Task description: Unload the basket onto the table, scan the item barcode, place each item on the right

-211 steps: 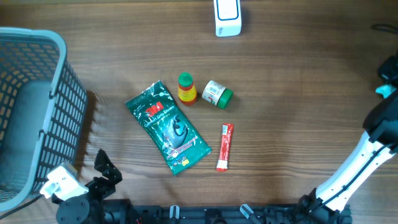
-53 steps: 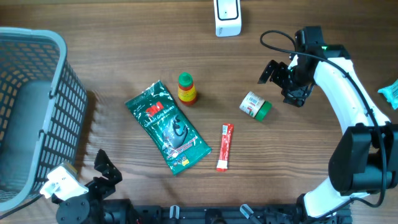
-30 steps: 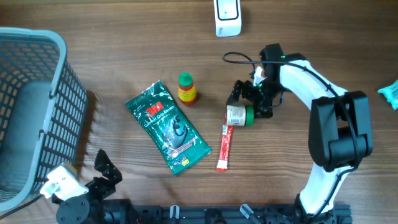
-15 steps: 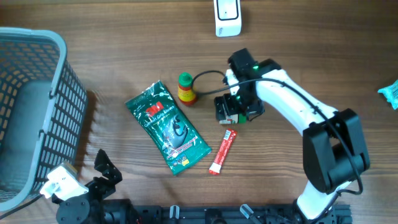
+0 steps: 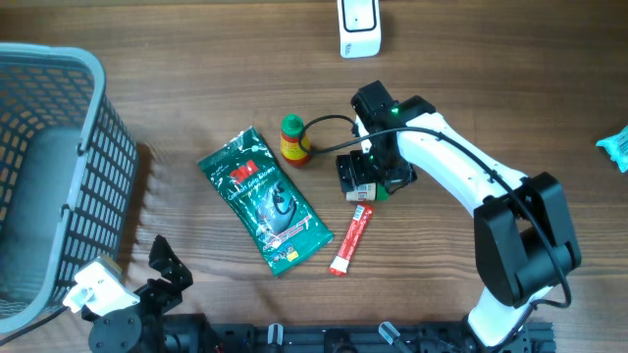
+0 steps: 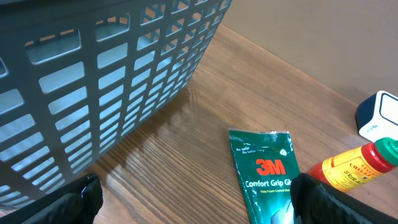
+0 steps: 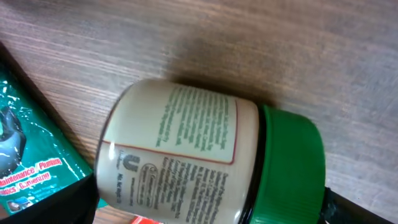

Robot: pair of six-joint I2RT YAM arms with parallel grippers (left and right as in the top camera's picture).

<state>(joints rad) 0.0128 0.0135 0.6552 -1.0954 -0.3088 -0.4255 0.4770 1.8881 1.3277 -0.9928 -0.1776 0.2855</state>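
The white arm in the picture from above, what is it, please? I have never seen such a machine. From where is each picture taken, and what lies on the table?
It is one of two robot arms, each ending in a two-finger gripper. One picture looks down from above the table; the other two come from cameras on the wrists. On the wooden table lie a green 3M packet, a small green-capped bottle and a red stick sachet; a grey basket stands at the left. The right gripper is open over a white jar lying on its side. The left gripper is open near the basket. Nothing is held.
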